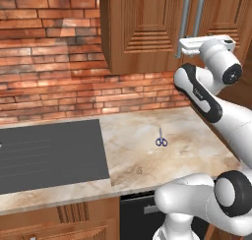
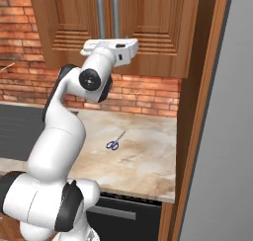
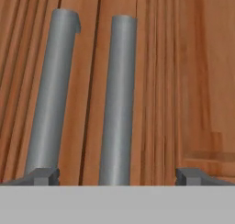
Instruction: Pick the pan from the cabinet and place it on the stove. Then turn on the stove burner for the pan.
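The cabinet (image 1: 142,27) hangs on the brick wall with both doors closed, so the pan is hidden. Two vertical grey bar handles (image 1: 184,22) run side by side where the doors meet. My hand (image 1: 202,45) is raised to the lower ends of these handles, also seen from the other side (image 2: 111,46). In the hand view my gripper (image 3: 118,176) is open and empty, close to the doors, with the right bar handle (image 3: 118,103) between its fingertips and the left bar (image 3: 48,94) above the left fingertip (image 3: 43,175). The stove (image 1: 49,155) lies as a dark top at the left.
A marble counter (image 1: 147,155) stretches right of the stove, with small blue-handled scissors (image 1: 161,141) on it. A tall wooden panel (image 2: 197,111) and a grey appliance side (image 2: 232,136) close off the right. A dark appliance front (image 2: 123,210) sits below the counter.
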